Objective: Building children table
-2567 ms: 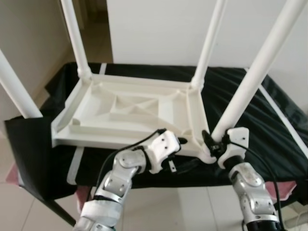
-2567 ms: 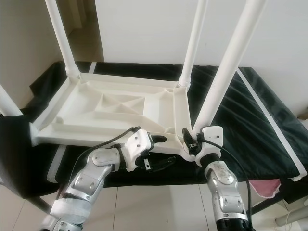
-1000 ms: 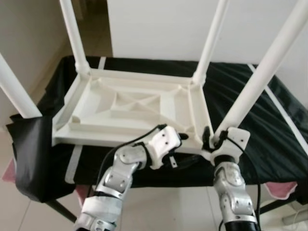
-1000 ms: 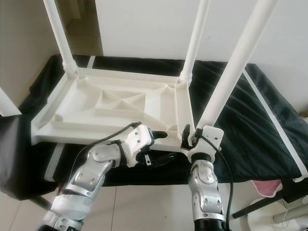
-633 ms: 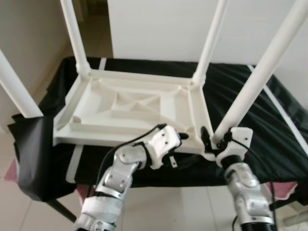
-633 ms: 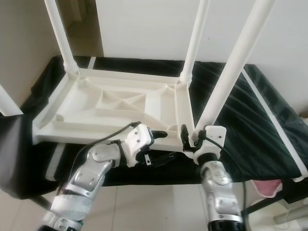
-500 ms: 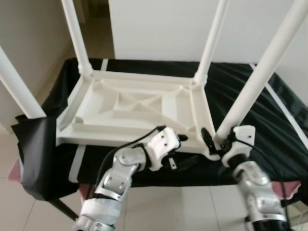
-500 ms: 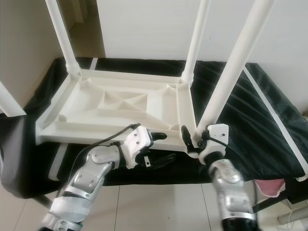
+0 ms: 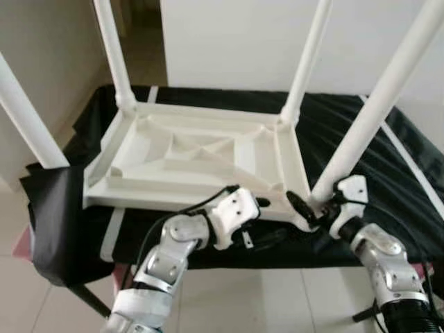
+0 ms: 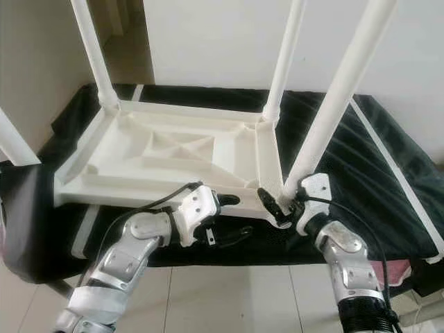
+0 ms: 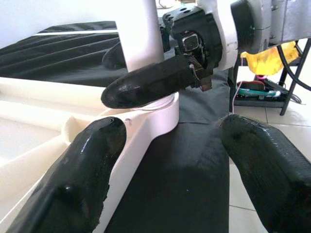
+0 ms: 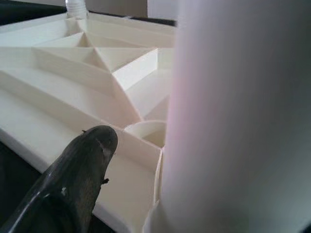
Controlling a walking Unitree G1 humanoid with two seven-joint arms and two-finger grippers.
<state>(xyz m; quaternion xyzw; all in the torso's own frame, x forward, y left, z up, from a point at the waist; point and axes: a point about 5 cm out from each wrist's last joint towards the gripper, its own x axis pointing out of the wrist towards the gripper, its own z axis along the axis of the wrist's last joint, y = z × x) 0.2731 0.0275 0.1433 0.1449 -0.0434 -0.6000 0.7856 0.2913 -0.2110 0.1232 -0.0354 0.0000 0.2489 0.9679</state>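
A white plastic children's table (image 9: 139,149) lies upside down on a black-draped stand (image 9: 347,118), its legs pointing up. My right gripper (image 9: 310,208) is at the base of the near right leg (image 9: 368,125), open around it; one black finger (image 11: 150,82) lies against the leg where it meets its socket (image 12: 146,133). My left gripper (image 9: 267,220) stands open at the tabletop's near edge, just left of that corner. Its upper finger (image 9: 262,202) rests on the rim and its lower finger (image 9: 269,239) hangs below against the cloth.
The other legs (image 9: 114,55) (image 9: 309,59) (image 9: 24,118) rise steeply around the work area. A white wall (image 9: 236,41) stands close behind the stand. Tiled floor (image 9: 263,305) lies in front. Yellow and pink items (image 11: 272,53) sit low at the stand's right end.
My right arm has swung from beneath the corner out to its right, the wrist turning around the leg's base. The left gripper has stayed at the rim. The camera shifted slightly.
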